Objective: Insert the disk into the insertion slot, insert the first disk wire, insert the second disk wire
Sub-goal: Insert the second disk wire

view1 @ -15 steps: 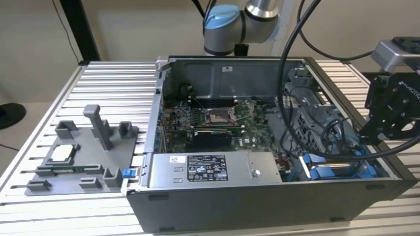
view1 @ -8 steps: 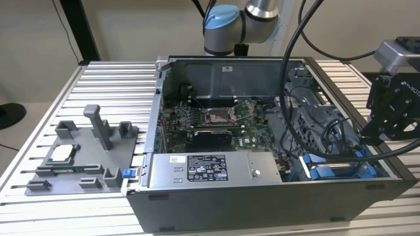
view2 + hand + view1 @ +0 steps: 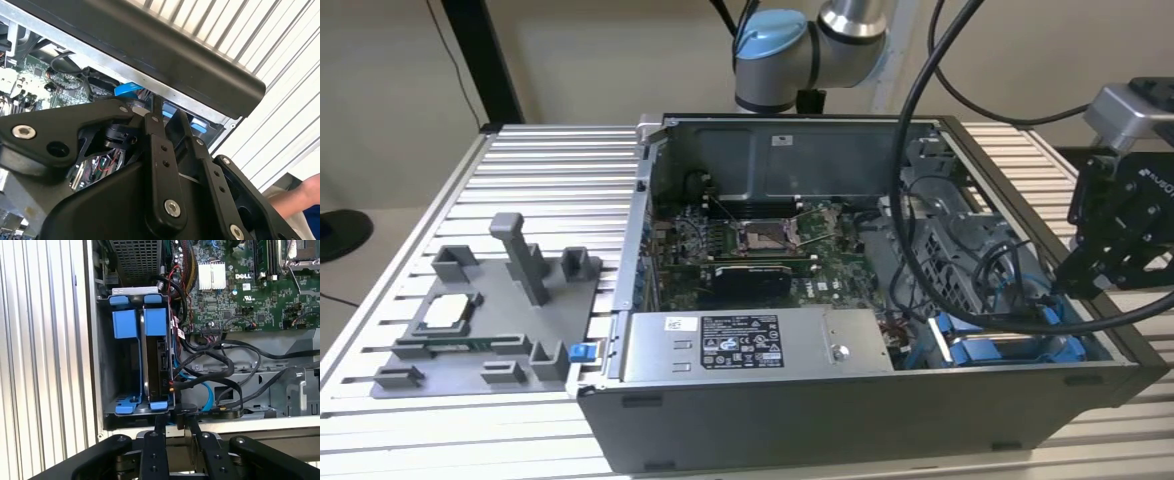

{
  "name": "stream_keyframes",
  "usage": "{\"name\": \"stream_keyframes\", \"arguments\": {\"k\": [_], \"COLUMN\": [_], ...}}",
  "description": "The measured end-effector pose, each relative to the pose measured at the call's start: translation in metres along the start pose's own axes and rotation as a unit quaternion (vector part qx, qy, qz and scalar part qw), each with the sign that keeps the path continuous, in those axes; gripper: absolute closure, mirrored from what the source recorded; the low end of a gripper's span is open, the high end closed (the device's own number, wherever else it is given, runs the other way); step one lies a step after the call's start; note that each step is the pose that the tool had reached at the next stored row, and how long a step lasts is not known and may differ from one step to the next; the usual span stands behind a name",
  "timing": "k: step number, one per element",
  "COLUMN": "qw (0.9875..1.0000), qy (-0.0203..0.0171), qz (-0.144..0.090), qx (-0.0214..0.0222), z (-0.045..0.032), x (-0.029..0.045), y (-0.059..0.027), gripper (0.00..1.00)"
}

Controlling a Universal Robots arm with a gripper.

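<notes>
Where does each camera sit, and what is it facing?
Exterior view: off the arm, looking down on the computer case; the arm and gripper show.
First wrist view: on the arm, looking into the insertion slot holding the disk; gripper shows.
Second wrist view: on the arm, close behind the gripper, facing the case's rim.
Shared: both wrist views show the gripper and blue latch tabs.
</notes>
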State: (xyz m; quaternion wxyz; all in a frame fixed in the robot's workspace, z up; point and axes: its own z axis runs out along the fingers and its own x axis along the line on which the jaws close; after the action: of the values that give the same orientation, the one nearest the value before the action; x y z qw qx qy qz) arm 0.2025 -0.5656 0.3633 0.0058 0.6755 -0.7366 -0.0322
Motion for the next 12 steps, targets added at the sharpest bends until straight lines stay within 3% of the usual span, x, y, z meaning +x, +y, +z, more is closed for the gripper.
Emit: {"name": "stream_keyframes", "arguments": {"k": [12], "qw": [0.9999], "qy": [-0.001], "qz": [0.017], "qx": [0.0006], "z": [0.0008], "x": [0.0001], "y": [0.0014], "gripper": [1.0]}}
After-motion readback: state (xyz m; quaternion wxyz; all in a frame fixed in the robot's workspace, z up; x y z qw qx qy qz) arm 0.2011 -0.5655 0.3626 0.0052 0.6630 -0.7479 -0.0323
